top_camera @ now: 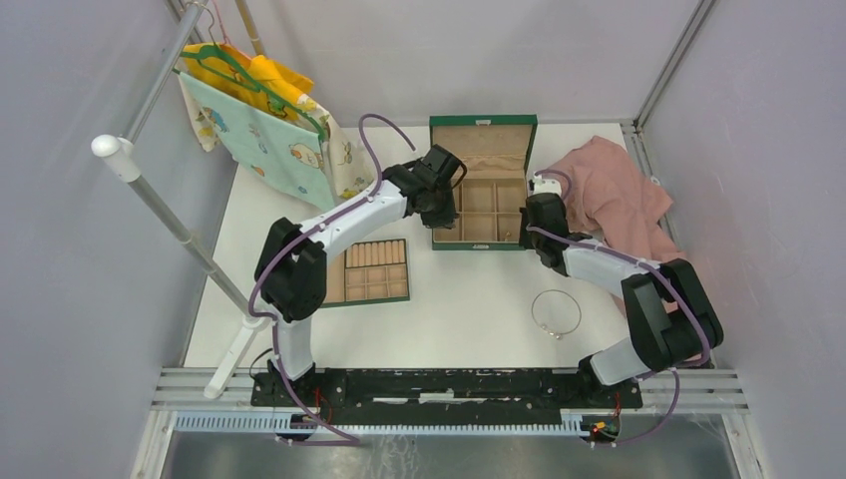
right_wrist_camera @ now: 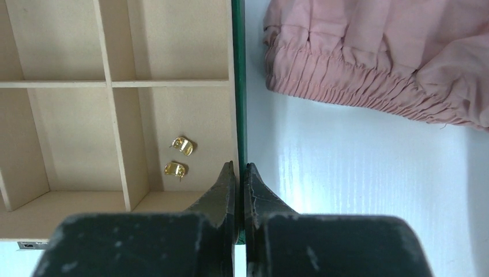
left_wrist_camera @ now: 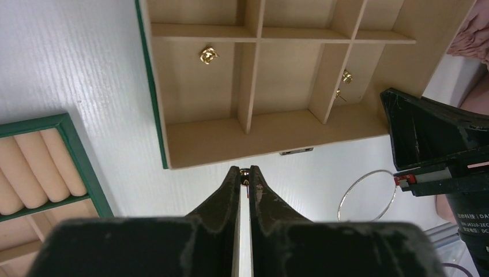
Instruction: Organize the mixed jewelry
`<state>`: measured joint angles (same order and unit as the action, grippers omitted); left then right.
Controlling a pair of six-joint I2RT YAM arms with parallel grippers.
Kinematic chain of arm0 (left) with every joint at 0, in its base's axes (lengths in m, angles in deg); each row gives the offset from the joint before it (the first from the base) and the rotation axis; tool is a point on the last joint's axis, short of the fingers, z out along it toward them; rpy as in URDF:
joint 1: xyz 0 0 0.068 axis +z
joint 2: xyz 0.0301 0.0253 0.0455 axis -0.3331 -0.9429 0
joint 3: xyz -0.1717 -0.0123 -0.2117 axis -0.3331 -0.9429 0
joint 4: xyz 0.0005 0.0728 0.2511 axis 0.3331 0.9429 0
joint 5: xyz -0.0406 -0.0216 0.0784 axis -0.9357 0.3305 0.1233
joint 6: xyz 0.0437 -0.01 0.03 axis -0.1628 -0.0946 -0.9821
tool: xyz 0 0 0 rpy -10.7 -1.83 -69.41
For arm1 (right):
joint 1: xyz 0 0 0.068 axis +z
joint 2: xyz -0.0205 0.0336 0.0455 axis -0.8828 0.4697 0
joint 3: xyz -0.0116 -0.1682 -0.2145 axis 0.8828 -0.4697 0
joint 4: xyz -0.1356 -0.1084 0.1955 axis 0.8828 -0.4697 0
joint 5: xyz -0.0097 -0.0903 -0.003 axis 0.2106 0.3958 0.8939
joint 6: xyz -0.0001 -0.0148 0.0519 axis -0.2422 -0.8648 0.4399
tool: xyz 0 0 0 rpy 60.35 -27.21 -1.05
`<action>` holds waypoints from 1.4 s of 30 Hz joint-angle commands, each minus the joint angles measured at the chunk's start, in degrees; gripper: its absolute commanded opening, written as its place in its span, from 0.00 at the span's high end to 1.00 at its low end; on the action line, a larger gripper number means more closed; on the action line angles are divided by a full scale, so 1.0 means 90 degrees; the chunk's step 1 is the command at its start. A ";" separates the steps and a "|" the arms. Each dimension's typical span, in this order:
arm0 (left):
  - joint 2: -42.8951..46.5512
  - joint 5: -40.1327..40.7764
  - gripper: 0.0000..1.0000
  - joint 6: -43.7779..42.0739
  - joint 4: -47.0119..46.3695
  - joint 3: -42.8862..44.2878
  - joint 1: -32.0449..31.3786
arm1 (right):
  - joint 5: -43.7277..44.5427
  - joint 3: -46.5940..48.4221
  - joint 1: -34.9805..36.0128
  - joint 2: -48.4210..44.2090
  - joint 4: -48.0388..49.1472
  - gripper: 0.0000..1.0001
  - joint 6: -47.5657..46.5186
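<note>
Nearest the arm bases, the silver hoop (top_camera: 533,311) lies flat on the white table (top_camera: 469,299). It is on the right-hand side, outside any container and well apart from both pincers. Left of it, the divider tray (top_camera: 371,271) sits beside the left arm's elbow.

Left pincer (left_wrist_camera: 245,171): the fingers are almost together, clamped on a tiny piece (left_wrist_camera: 244,171). It shows only as a small rounded speck at the tips, and its colour cannot be settled. In the left wrist view the tips lie just outside the front wall of the green box (left_wrist_camera: 151,86), over bare table.

Beyond those tips, a single gold piece (left_wrist_camera: 209,55) rests on the floor of a left-column compartment, apart from the pincer.

Right pincer (right_wrist_camera: 239,167): the fingers are pressed together with nothing visible between them. The tips sit over the box's right-hand green wall. The gold pair (right_wrist_camera: 183,145) lies on the floor of the compartment just left of those tips, near but not touching them, and the two pieces lie close to each other.

Farther out, a pink cloth (right_wrist_camera: 375,57) lies bunched on the table to the right of the box. At the far left, clothes on a hanger (top_camera: 264,125) hang from a rail.
</note>
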<state>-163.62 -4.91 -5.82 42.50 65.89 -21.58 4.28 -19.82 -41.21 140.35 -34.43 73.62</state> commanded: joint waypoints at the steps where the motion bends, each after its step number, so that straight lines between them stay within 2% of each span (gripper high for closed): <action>1: 0.0140 0.0097 0.93 -0.0395 -0.0539 -0.0189 -0.0089 | -0.0119 -0.0140 0.0139 -0.0471 0.0912 1.00 0.0372; 10: 0.0210 0.0454 0.93 -0.0487 -0.1178 -0.0864 -0.0150 | -0.0116 -0.0816 0.0180 -0.0884 0.1224 1.00 0.0600; 22: -0.0067 0.0805 0.92 -0.0543 -0.1500 -0.0936 -0.0191 | -0.0277 -0.0797 0.0184 -0.0842 0.1094 1.00 0.0504; 26: -0.0208 0.0826 0.74 -0.0555 -0.1426 -0.0797 -0.0194 | -0.0331 -0.0778 0.0187 -0.0807 0.1081 1.00 0.0523; 29: -0.0213 0.0805 0.65 -0.0569 -0.1427 -0.0765 -0.0213 | -0.0323 -0.0766 0.0191 -0.0794 0.1063 1.00 0.0502; 31: -0.0213 0.0806 0.62 -0.0634 -0.1409 -0.0740 -0.0233 | -0.0314 -0.0768 0.0182 -0.0786 0.1063 1.00 0.0492; 38: 0.0097 0.0621 0.61 -0.0975 -0.1312 -0.0739 -0.0357 | -0.0267 -0.0570 0.0182 -0.0717 0.0844 1.00 0.0524; 42: 0.0496 0.0544 0.50 -0.1357 -0.1059 -0.0729 -0.0492 | -0.0176 0.0050 0.0181 -0.0368 0.0213 1.00 0.0571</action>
<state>-165.42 0.51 -12.13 31.81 56.80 -24.57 4.00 -26.27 -39.85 134.89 -31.21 75.57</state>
